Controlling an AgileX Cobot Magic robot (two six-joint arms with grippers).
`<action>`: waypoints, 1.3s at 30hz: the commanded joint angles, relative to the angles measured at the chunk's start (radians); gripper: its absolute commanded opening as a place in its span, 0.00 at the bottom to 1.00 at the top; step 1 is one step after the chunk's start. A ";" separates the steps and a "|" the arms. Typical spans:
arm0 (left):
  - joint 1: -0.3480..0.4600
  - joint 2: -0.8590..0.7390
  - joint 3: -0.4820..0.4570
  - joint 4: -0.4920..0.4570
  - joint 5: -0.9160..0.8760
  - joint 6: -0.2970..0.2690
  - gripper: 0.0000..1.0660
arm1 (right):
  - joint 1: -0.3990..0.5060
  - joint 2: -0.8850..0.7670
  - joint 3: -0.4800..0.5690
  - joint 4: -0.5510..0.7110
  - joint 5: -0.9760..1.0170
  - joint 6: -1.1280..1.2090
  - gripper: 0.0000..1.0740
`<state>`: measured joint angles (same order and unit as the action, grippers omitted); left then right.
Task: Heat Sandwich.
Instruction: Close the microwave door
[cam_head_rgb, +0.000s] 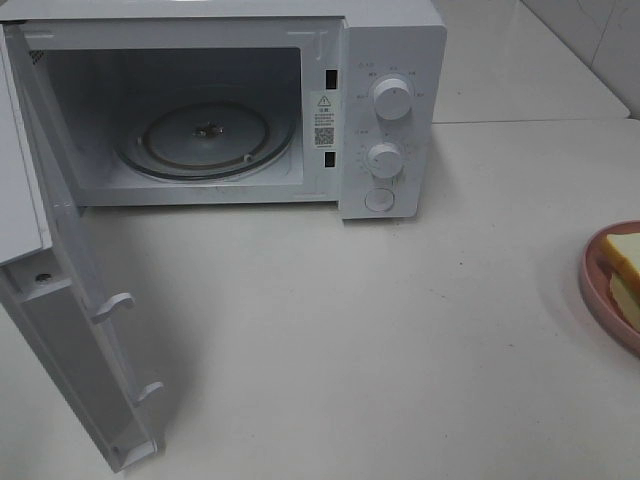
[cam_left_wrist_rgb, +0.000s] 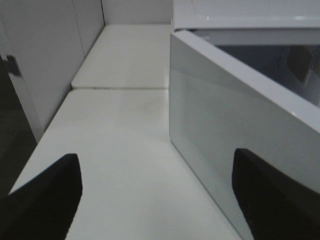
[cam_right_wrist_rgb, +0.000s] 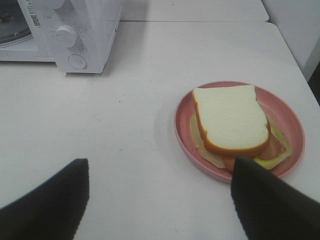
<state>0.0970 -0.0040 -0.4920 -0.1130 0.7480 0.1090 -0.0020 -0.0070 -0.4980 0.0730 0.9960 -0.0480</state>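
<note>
The sandwich (cam_right_wrist_rgb: 230, 120), a pale bread slice over an orange-red filling, lies on a round pink plate (cam_right_wrist_rgb: 292, 125). In the exterior high view the sandwich (cam_head_rgb: 627, 255) and plate (cam_head_rgb: 592, 275) are cut off by the right edge. My right gripper (cam_right_wrist_rgb: 160, 200) is open and empty above the counter, and one of its fingers (cam_right_wrist_rgb: 270, 200) overlaps the plate's near rim. The white microwave (cam_head_rgb: 390, 60) stands open with a bare glass turntable (cam_head_rgb: 205, 135). My left gripper (cam_left_wrist_rgb: 155, 200) is open and empty beside the outer face of the microwave door (cam_left_wrist_rgb: 225, 120). Neither gripper shows in the exterior high view.
The microwave door (cam_head_rgb: 80, 330) swings out to the front left over the counter. Two knobs (cam_head_rgb: 390, 98) and a button sit on the panel right of the cavity. The white counter (cam_head_rgb: 350, 330) lies between microwave and plate. A wall runs behind at the right.
</note>
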 joint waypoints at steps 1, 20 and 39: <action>0.002 -0.006 0.077 0.013 -0.210 0.024 0.73 | -0.006 -0.024 -0.001 -0.011 0.001 -0.002 0.70; 0.002 -0.006 0.325 0.025 -0.611 0.037 0.38 | -0.006 -0.024 -0.001 -0.011 0.001 -0.002 0.70; 0.002 0.405 0.325 0.007 -0.784 0.026 0.04 | -0.006 -0.024 -0.001 -0.011 0.001 -0.003 0.70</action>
<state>0.0970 0.3940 -0.1690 -0.0940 0.0000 0.1420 -0.0020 -0.0070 -0.4980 0.0720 0.9960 -0.0480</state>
